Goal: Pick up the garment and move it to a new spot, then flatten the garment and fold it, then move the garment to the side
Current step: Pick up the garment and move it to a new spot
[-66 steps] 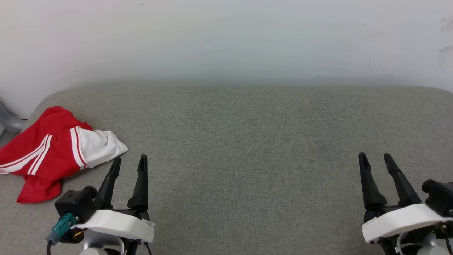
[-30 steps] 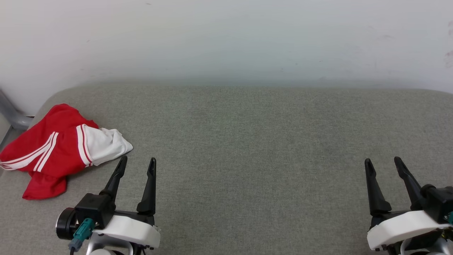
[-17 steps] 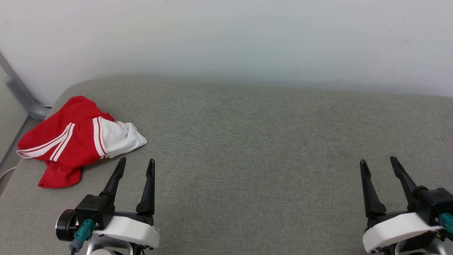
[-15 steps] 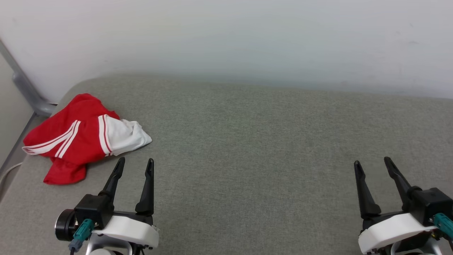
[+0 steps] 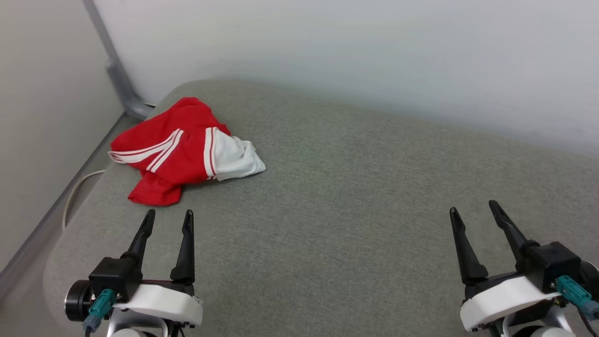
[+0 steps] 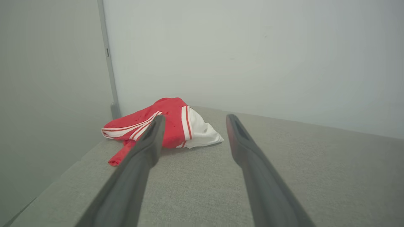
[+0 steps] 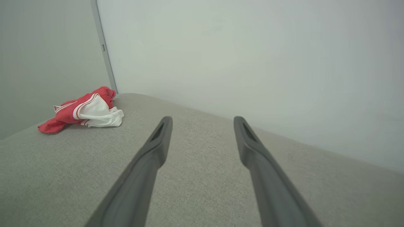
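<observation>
Pale wall point(image 5: 327, 47) stood behind a grey fabric bench point(image 5: 351, 196). Garment point(image 5: 178, 150) lay crumpled at far left corner, red w/ one white sleeve on top, striped trim showing. Left pincer point(image 5: 169, 214) was spread, empty, nr front left edge, short of garment, not touching. Right pincer point(image 5: 472, 207) was spread, empty, nr front right edge, well apart from garment.

Red-white garment point(image 5: 180, 150) crumpled at grey surface's far-left corner.
</observation>
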